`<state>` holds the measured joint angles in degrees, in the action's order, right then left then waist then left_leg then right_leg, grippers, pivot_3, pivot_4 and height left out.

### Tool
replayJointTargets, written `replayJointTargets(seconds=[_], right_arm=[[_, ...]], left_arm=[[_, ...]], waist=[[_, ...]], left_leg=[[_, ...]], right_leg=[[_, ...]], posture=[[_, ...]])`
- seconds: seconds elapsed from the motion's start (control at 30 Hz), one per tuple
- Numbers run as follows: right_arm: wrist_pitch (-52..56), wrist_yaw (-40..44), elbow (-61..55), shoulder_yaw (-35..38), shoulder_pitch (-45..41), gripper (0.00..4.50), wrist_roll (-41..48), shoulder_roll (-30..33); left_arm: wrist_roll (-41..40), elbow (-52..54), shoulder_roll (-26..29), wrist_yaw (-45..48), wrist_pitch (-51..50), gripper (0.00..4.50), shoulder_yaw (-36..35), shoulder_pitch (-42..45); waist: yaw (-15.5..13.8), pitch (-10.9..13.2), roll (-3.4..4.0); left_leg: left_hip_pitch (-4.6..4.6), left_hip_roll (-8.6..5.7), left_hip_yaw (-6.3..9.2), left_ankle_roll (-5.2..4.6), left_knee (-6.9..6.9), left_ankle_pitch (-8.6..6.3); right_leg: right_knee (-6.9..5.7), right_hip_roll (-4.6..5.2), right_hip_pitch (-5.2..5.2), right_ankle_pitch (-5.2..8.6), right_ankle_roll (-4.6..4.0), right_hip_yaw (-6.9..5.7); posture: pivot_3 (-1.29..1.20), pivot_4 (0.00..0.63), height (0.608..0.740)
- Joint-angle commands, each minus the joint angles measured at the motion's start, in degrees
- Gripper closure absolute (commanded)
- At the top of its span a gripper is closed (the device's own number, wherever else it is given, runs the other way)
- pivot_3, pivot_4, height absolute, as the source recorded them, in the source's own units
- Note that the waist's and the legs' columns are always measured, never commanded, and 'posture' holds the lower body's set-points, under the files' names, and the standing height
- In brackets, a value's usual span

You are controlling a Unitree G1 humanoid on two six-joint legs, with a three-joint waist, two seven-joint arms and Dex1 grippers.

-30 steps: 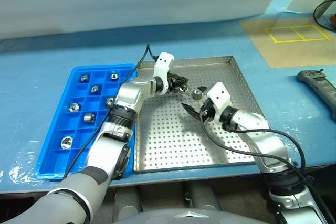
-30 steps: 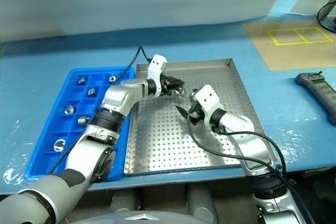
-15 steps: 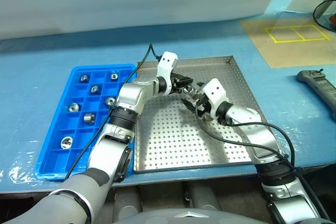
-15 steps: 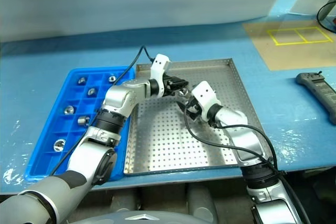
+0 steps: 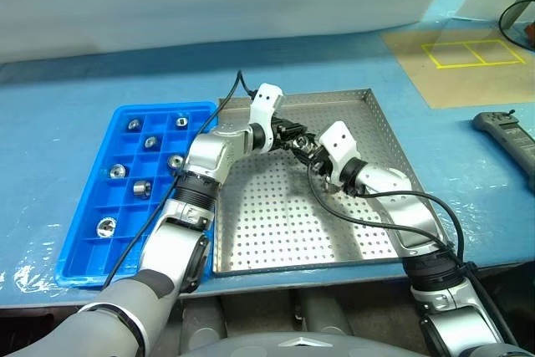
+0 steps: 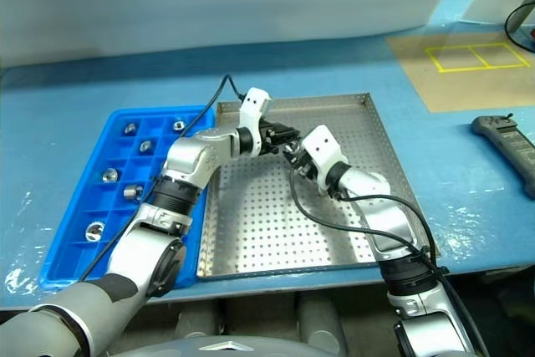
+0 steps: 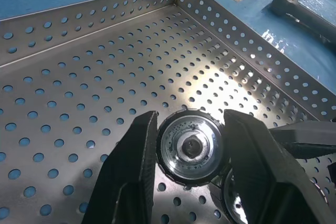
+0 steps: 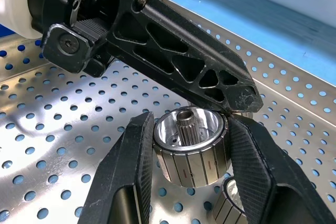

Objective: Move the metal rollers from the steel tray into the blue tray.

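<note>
Both grippers meet over the far middle of the steel tray (image 5: 276,223). My left gripper (image 7: 191,116) is shut on a metal roller (image 7: 191,148), a ribbed silver cylinder with a central hole, held clear of the perforated floor. Close beside it my right gripper (image 8: 191,121) is closing on the same metal roller (image 8: 190,150), its fingers (image 8: 131,171) at both sides. In the head views the two grippers (image 5: 294,136) (image 5: 311,155) almost touch. The blue tray (image 5: 84,232) lies left of the steel tray and holds several rollers (image 5: 143,187) in its compartments.
A black handheld device (image 5: 506,131) lies on the blue table at the right. A tan mat with yellow taped squares (image 5: 472,53) sits at the far right, with a black cable (image 5: 518,14) beyond it. The near half of the steel tray floor is bare.
My right gripper moved left to the roller in my left gripper and is closing on it. The left gripper kept still with its roller.
</note>
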<state>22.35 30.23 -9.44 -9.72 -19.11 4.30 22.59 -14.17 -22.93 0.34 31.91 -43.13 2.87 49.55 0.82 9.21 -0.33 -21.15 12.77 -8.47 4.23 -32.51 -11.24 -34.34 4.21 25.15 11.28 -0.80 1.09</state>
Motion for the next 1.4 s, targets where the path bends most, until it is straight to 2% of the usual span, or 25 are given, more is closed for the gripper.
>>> replayJointTargets(seconds=[0.03, 0.3, 0.6, 0.83, 1.27, 1.4], right_arm=[[-0.98, -0.09, -0.82, 1.10, -0.25, 2.82, 0.22, -0.19], [-0.52, -0.26, -1.61, 2.19, 0.13, 2.82, 1.26, -0.42], [0.54, -1.37, -3.22, 6.78, 1.54, 2.82, 5.18, -1.07], [1.21, -2.90, -4.21, 9.27, 2.65, 2.82, 7.36, -1.30], [4.43, 0.31, -9.91, 16.04, 8.75, 2.82, 15.35, 3.44], [5.76, 0.46, -11.19, 17.34, 8.38, 2.82, 18.29, 2.43]], left_arm=[[-1.70, 3.04, -0.57, 0.26, -0.08, 2.89, -0.22, 0.59], [-2.35, 1.60, -0.60, -1.51, 1.00, 2.89, -2.37, 1.03], [-5.26, -3.65, -0.79, -9.09, 4.04, 2.89, -9.30, 2.40], [-7.86, -6.17, 0.23, -12.55, 5.51, 2.89, -11.55, 3.15], [-7.74, -11.91, 7.38, -10.54, 10.67, 2.89, -11.58, 5.63], [-7.65, -9.99, 8.44, -4.47, 13.51, 2.89, -10.61, 4.75]], waist=[[0.00, 0.00, 0.00], [0.00, 0.00, 0.00], [0.01, 0.00, 0.00], [-0.04, 0.00, 0.00], [0.48, 0.03, -0.02], [-0.43, 0.04, -0.03]], left_leg=[[0.00, 0.00, 0.00, 0.00, 0.00, 0.00], [0.00, 0.00, 0.00, 0.00, -0.01, 0.00], [0.00, -0.01, 0.00, -0.01, -0.02, -0.01], [0.00, -0.02, 0.00, -0.01, -0.02, -0.01], [0.15, 0.02, 0.02, 0.07, 0.04, 0.03], [0.10, -0.06, 0.01, -0.06, -0.10, -0.04]], right_leg=[[0.00, 0.00, 0.00, 0.00, 0.00, 0.00], [-0.01, 0.00, 0.00, 0.00, 0.00, 0.01], [-0.01, 0.00, 0.00, 0.00, 0.00, 0.01], [-0.02, 0.00, 0.00, 0.00, 0.01, 0.02], [0.00, -0.22, -0.01, -0.08, 0.12, 0.23], [0.13, 0.00, -0.03, -0.11, 0.16, 0.11]], posture=[[-0.30, 0.150, 0.740], [-0.30, 0.150, 0.740], [-0.30, 0.150, 0.740], [-0.29, 0.150, 0.740], [-0.29, 0.150, 0.740], [-0.30, 0.150, 0.740]])
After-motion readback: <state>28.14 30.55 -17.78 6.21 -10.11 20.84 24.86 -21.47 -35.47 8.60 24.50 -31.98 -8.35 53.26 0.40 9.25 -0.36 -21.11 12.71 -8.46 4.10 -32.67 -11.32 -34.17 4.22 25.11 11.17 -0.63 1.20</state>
